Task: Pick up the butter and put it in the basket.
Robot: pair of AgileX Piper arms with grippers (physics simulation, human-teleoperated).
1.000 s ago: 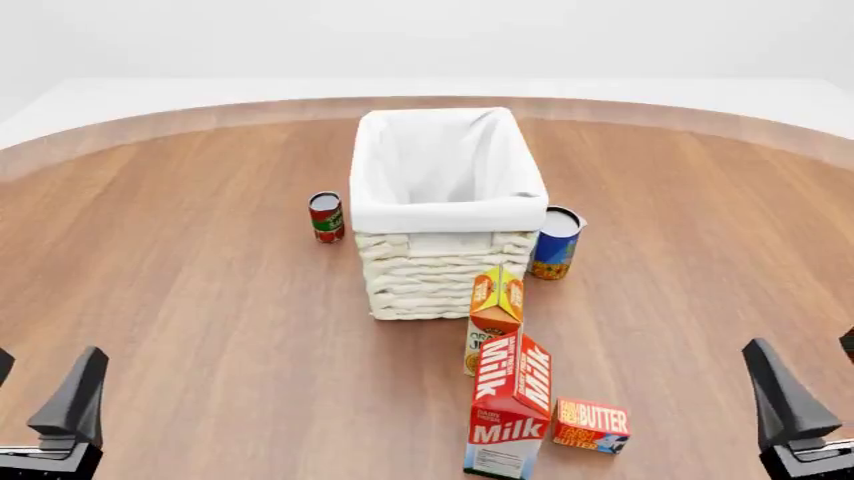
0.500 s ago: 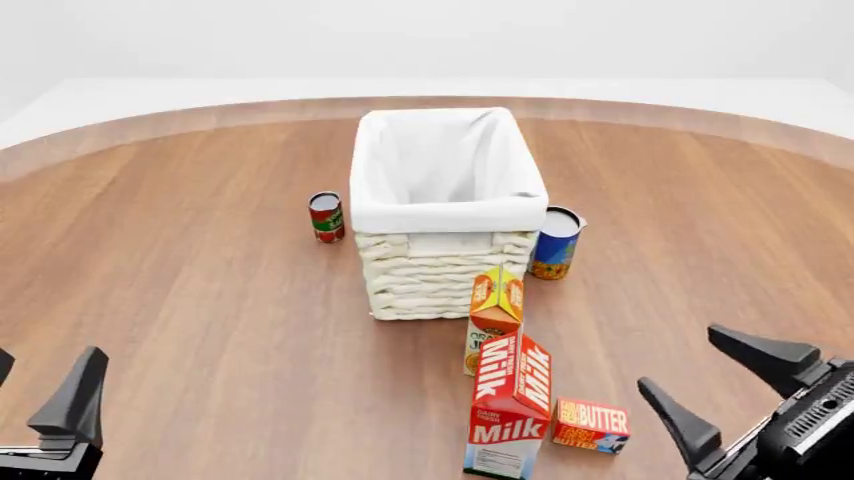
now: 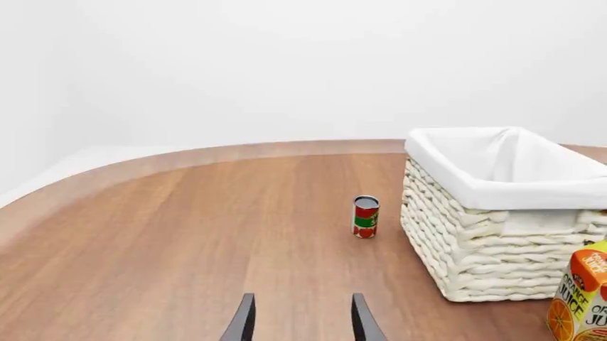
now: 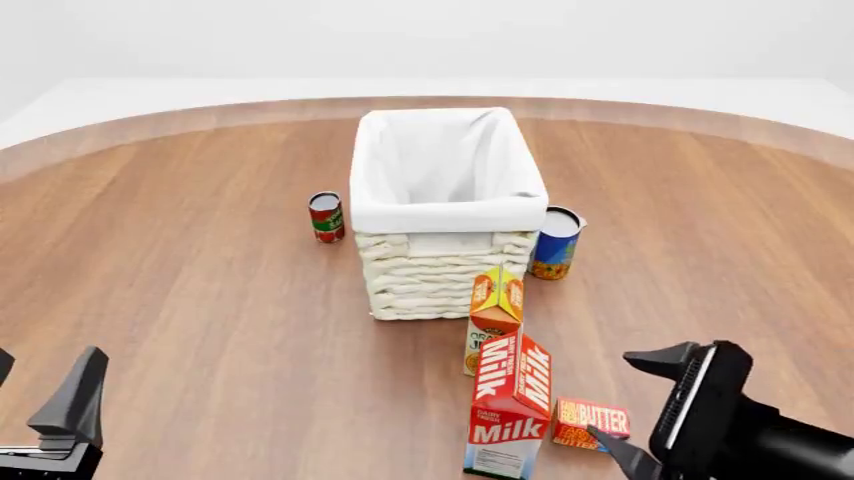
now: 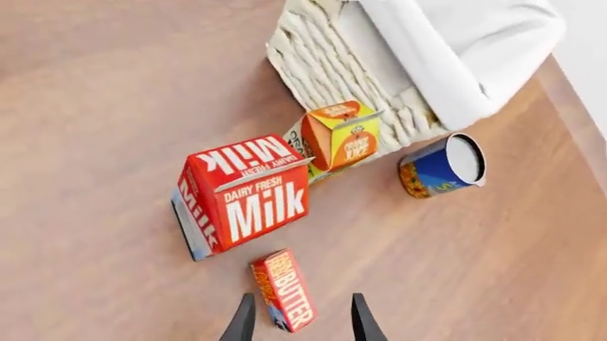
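Front view: the butter [image 4: 593, 423] is seen lying flat on the table [image 4: 200, 300], just beside the base of the milk carton [image 4: 510, 405] on its right side, near the table's front edge. The juice carton [image 4: 495, 308] stands right behind the milk, close against the front wall of the basket [image 4: 441, 260]. A blue can [image 4: 557, 243] is set just beside the basket's right front corner, and a red can [image 4: 326, 217] stands near its left side. The right gripper [image 4: 643, 410] is held just to the right of the butter, its fingers spread wide and nothing between them; whether the lower fingertip touches the box cannot be told. The left gripper [image 4: 40, 400] is kept at the lower left corner, well apart from all the goods.

In the right wrist view the butter [image 5: 283, 289] is shown close ahead of the parted fingertips [image 5: 244, 318], not gripped. In the left wrist view the left gripper [image 3: 301, 320] is seen open and empty over bare wood.
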